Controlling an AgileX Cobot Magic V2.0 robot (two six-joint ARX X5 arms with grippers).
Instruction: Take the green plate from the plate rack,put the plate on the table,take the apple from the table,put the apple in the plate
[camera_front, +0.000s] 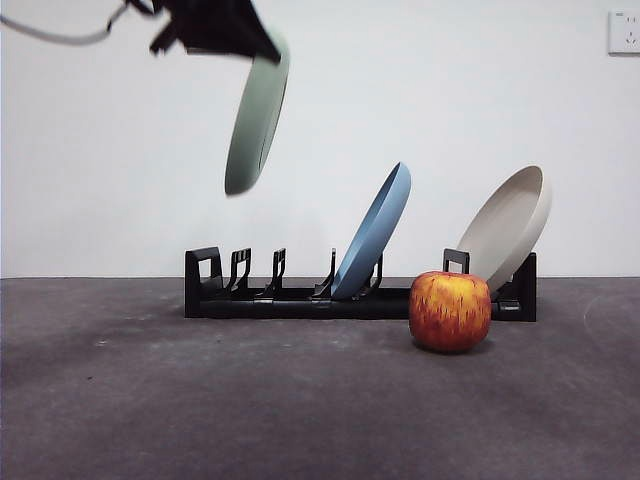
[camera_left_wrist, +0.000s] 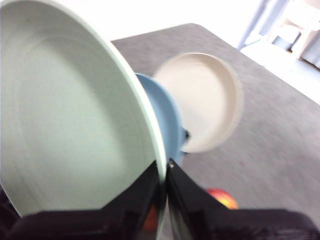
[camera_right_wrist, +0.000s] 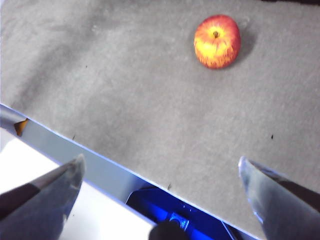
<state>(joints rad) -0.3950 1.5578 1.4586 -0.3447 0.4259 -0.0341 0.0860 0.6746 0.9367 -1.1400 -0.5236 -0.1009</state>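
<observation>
1. The left gripper (camera_left_wrist: 164, 172) pinches the matte green plate (camera_front: 257, 115) by its rim, high above the plate rack (camera_front: 300, 298).
2. Only the right wrist view shows the right gripper (camera_right_wrist: 160, 172), spread wide, with the streaked apple (camera_right_wrist: 217, 41) on the rough table (camera_right_wrist: 125, 90).

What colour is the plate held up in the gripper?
Pale sage green; the green plate shows best in the left wrist view, clamped by the left gripper.

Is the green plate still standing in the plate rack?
No, the green plate hangs in the air above the plate rack, held by the left gripper.
</observation>
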